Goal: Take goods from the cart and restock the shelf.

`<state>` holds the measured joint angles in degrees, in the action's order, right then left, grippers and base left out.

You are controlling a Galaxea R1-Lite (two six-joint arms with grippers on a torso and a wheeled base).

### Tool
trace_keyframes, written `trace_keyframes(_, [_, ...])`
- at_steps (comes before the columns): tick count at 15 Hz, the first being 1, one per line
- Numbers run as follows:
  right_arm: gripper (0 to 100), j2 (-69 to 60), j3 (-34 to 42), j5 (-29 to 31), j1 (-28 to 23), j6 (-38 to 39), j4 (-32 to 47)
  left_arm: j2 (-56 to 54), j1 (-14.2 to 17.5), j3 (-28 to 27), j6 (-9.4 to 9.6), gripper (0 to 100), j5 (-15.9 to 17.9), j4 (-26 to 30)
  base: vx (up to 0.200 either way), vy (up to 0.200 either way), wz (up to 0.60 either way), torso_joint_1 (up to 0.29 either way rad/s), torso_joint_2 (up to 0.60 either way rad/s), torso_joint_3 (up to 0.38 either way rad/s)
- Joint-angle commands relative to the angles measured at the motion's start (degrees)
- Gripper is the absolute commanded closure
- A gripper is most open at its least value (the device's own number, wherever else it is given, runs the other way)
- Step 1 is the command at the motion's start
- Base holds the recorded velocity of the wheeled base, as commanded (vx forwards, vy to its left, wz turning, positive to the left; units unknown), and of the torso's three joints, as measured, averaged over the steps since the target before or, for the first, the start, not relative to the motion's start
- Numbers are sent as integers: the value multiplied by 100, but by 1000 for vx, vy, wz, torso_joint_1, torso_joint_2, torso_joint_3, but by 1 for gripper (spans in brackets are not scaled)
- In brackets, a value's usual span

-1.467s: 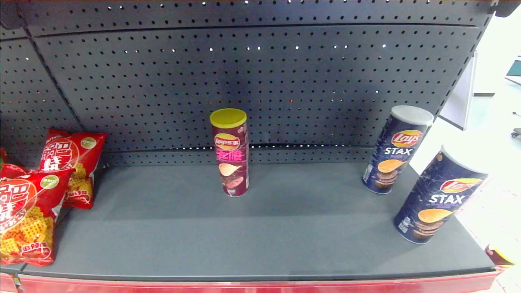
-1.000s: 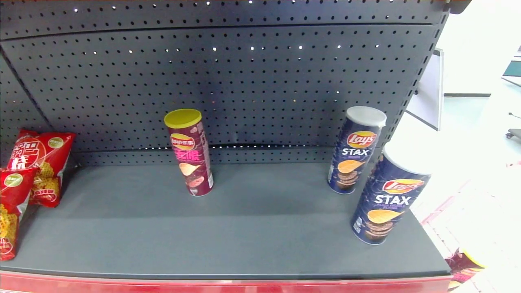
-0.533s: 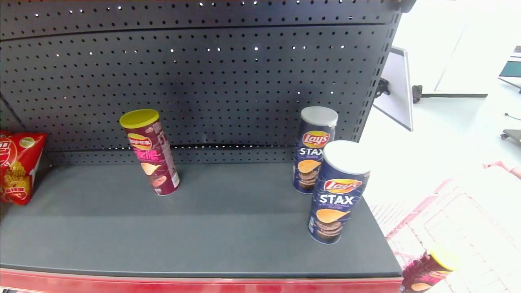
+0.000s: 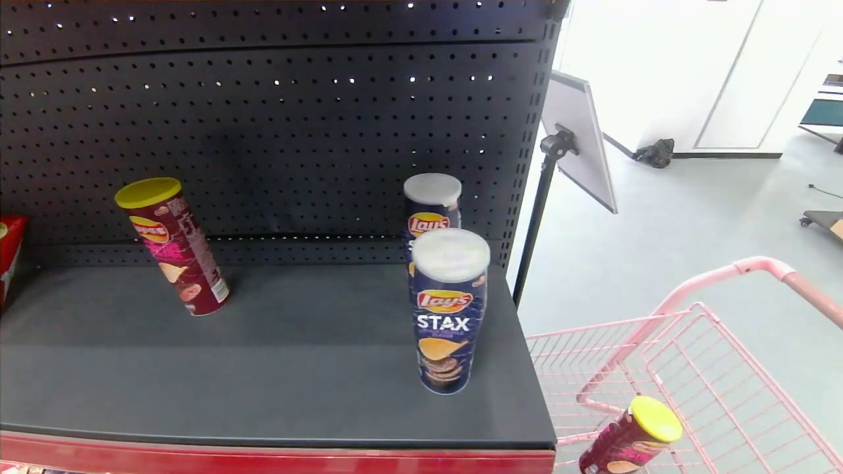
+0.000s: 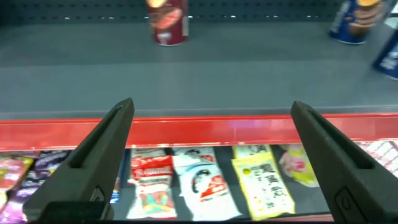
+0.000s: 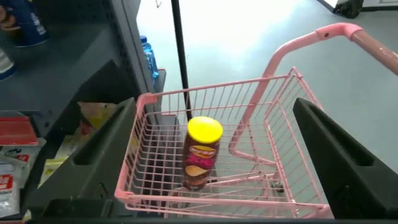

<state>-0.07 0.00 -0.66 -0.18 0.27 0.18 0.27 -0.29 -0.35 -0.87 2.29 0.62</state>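
Note:
On the dark grey shelf [image 4: 276,368] stand a maroon chip can with a yellow lid [image 4: 172,245] at the left and two dark blue chip cans, one in front [image 4: 448,309] and one behind [image 4: 431,201], at the right end. A pink wire cart [image 4: 698,368] stands right of the shelf with one maroon yellow-lidded can [image 4: 631,437] in it. My right gripper [image 6: 214,158] points open toward the cart [image 6: 249,143], short of that can [image 6: 200,152]. My left gripper [image 5: 211,155] is open in front of the shelf's red edge [image 5: 199,130], holding nothing.
A red snack bag [image 4: 8,250] shows at the far left of the shelf. Packets [image 5: 199,180] fill the lower shelf. A white sign on a black pole [image 4: 573,141] stands between shelf and cart. A blue-capped bottle [image 6: 148,59] stands on a ledge behind the shelf end.
The head camera has swung right: the shelf and its cans slide left in the picture and the pink cart with its can comes into view. Nothing on the shelf moved.

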Motion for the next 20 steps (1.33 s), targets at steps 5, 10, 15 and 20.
trace_keyframes(5, [0,7,0,-4,1,0,-1,0,3,0,-1,0,-1,-1,0,-200,0,3,2,4])
trace_keyframes(10, [0,7,0,-4,1,0,-1,0,3,0,-1,0,-1,-1,0,-160,0,3,-1,4])
trace_keyframes(15, [0,7,0,-13,1,0,-1,0,3,0,-1,0,8,-1,0,0,0,-11,24,16])
trace_keyframes(20, [0,7,0,-4,1,0,-1,0,3,0,-1,0,8,-1,0,0,0,-140,331,179])
